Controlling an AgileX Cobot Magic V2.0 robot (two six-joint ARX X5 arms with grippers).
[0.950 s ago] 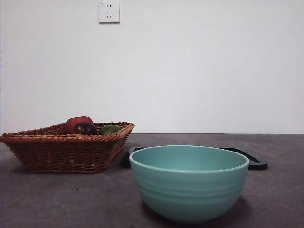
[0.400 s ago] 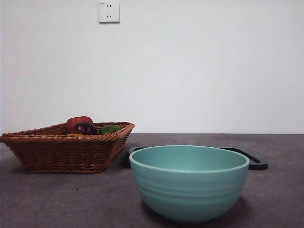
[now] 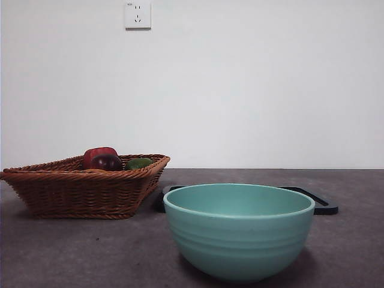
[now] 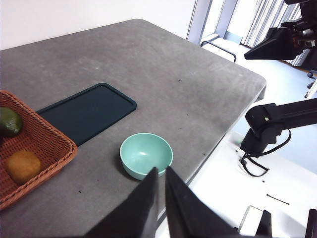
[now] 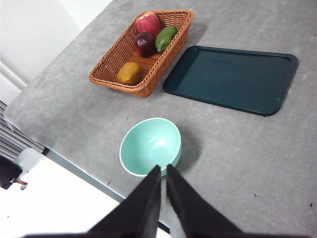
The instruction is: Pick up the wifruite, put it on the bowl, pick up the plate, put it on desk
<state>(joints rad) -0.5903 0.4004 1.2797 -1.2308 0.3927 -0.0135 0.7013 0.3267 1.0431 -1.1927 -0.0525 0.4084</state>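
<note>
Nothing is being handled yet. The left gripper point(image 4: 161, 171) and right gripper point(image 5: 163, 169) are both hanging high above the counter point(image 5: 237, 144), jaws pressed nearly together and holding nothing, probably parked clear for a full view before the first reach. The fruit point(image 5: 130, 73) is sitting in the wicker basket point(image 5: 110, 78), beside the dark tray point(image 5: 230, 79). The bowl point(image 5: 150, 146) is standing empty near the counter's front edge, within easy reach.
</note>
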